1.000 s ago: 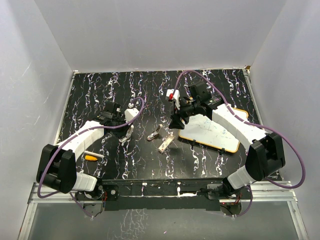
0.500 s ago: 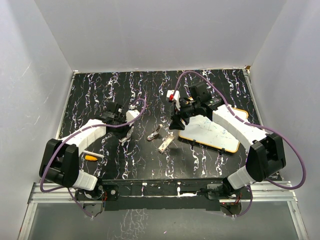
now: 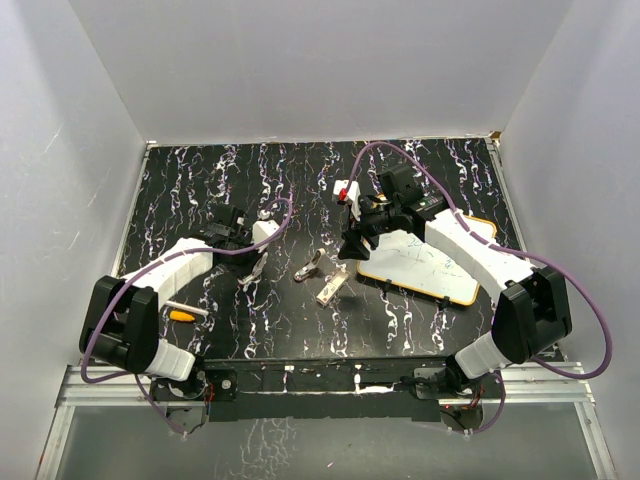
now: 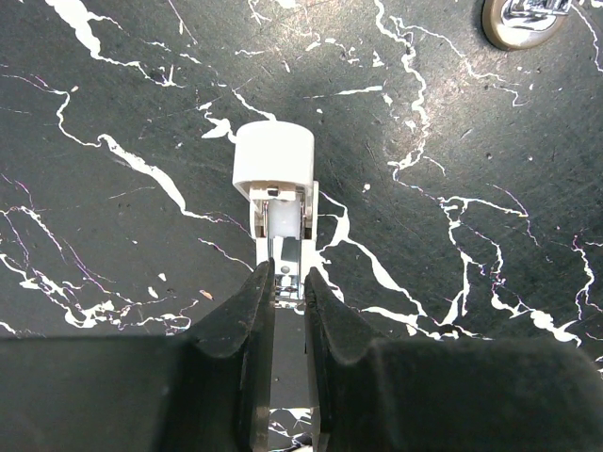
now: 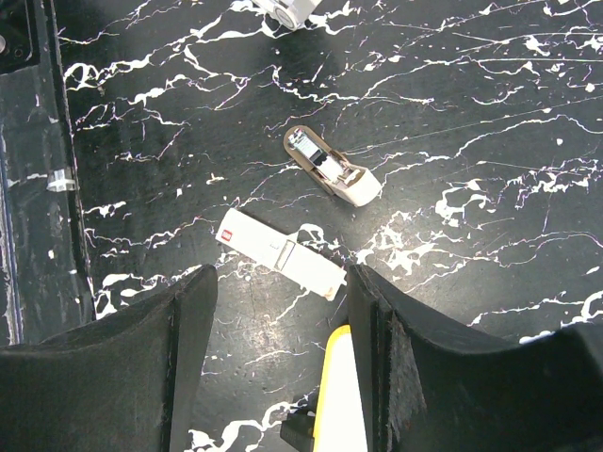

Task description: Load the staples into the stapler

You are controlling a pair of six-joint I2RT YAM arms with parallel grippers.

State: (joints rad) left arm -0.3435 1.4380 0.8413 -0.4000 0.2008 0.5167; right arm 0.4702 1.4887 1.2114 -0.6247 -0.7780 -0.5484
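L tool (image 4: 287, 275): clamped tight on metal rail of white-capped mini stapler (image 4: 273, 179), black white-veined marble counter (image 4: 113, 113) behind | R tool (image 5: 283, 275): fingers apart, empty, hovers above pale cream oblong staples box (image 5: 281, 256) | box: flat on counter, near beige open mini stapler (image 5: 334, 174), not touching

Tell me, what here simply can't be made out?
Left wrist view: the stapler runs in between the fingers of the left gripper, so its back half and any load are hidden.
Left wrist view: a round metal thing is cut off by the top edge.
Right wrist view: the red label on the staples is too small to read.
Top view: the scribbles on the whiteboard are too small.
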